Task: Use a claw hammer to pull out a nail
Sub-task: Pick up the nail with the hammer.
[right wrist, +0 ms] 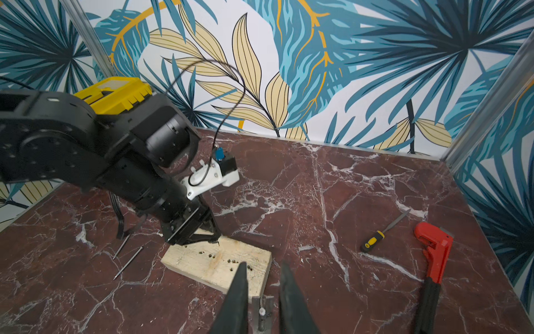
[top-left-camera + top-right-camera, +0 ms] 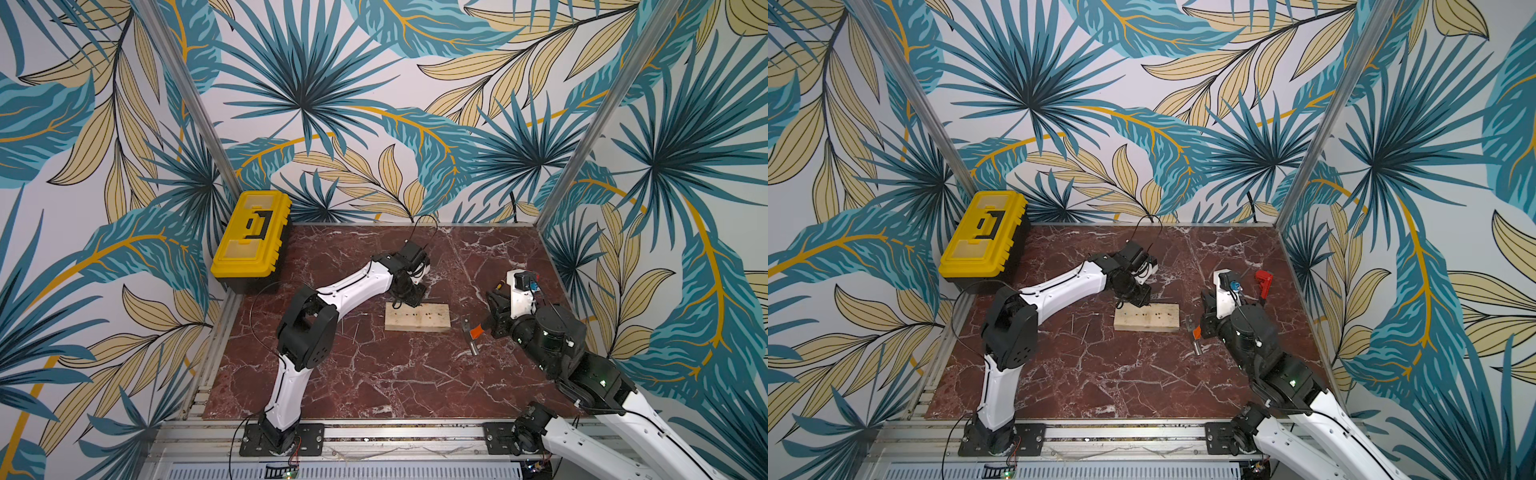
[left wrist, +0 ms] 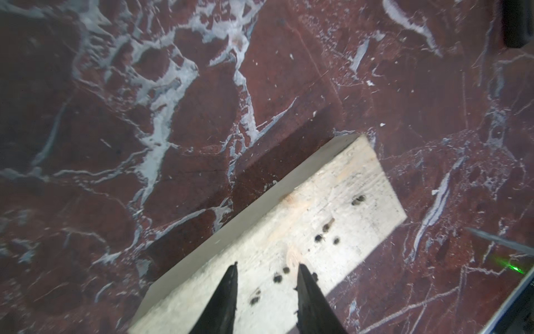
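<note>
With the right gripper [image 1: 263, 265] parted around the claw hammer [image 2: 471, 338], grips the tool behind its orange shaft, just off the right end of the wooden block [image 2: 417, 318] and toward the right edge of the marble tabletop [image 2: 374, 374]. In the right wrist view, the forked steel head low between the two black fingers [image 1: 238, 295] — perhaps with something small and pale caught in the fork, though too blurred to call. At the block's far edge, toward its left end: the left gripper [image 3: 267, 265], fingers parted with a clear gap, nothing between them, tips right at the wood. Across the block's top face, a scatter of dark holes. Flat on the marble left of the block, two loose nails [image 1: 127, 261]. In the far left corner, a yellow toolbox [image 2: 249, 232] — lid down. Near the right edge, well apart from the block, a red wrench [image 1: 433, 254] and a small yellow-and-black-handled tool [image 1: 384, 231], the wrench with its black handle toward the front edge.
</note>
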Motion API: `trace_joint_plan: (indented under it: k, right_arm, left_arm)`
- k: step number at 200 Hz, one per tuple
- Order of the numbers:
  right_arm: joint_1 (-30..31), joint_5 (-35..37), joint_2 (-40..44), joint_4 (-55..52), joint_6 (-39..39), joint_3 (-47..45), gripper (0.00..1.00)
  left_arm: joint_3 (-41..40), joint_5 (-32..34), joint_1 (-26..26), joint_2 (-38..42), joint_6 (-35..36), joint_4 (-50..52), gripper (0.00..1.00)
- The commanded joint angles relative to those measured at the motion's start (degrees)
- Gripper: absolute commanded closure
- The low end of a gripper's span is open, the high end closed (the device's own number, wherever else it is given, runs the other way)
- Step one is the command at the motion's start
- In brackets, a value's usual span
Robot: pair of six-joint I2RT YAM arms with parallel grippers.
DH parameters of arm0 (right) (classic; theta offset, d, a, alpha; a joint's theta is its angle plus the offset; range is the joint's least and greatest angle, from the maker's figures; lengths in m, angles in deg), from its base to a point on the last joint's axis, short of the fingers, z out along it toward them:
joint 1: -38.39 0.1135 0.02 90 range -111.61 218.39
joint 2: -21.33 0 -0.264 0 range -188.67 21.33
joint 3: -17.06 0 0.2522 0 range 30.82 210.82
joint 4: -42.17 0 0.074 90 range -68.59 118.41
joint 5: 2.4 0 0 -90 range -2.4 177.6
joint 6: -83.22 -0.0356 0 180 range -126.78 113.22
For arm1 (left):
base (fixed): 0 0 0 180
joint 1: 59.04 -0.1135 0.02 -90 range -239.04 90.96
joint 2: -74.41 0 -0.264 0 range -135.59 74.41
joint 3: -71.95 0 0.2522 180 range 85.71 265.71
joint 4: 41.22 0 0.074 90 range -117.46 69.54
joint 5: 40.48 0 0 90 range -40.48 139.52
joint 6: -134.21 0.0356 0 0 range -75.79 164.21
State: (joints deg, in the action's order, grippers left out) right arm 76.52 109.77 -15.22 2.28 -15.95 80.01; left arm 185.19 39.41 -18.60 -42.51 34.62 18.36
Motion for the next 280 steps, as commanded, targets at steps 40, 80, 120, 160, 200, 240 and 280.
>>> trace_joint_plan:
  k: [40, 80, 120, 160, 200, 240, 280]
  right_arm:
    - [-0.2, -6.8, -3.9, -1.2, -8.8, 6.7, 1.0]
    - [-0.3, -10.6, -8.4, -3.9, -12.7, 12.3, 1.0]
    - [-1.0, -15.2, -12.2, -6.0, -16.2, 17.0, 1.0]
    - [-2.3, -21.1, -13.7, -6.4, -19.9, 19.5, 1.0]
    - [-3.2, -24.0, -15.7, -6.7, -22.1, 20.5, 1.0]
    - [-3.5, -27.3, -16.6, -5.9, -24.1, 21.1, 1.0]
    - [-3.7, -27.8, -15.3, -5.2, -25.1, 20.3, 1.0]
  left_arm:
    - [-25.7, -0.1, 0.7, 24.1, 0.6, -23.4, 0.57]
    - [-41.7, -2.3, 0.7, 36.8, 0.9, -36.2, 0.55]
    - [-55.2, -7.7, 2.4, 47.5, 3.7, -46.3, 0.55]
    - [-61.1, -8.0, 6.2, 53.0, 8.3, -46.6, 0.53]
    - [-63.3, -8.0, 8.1, 54.0, 9.6, -46.5, 0.51]
    - [-64.8, -7.2, 9.3, 53.7, 11.5, -46.4, 0.51]
    - [-65.1, -7.3, 9.3, 52.6, 12.5, -46.4, 0.5]
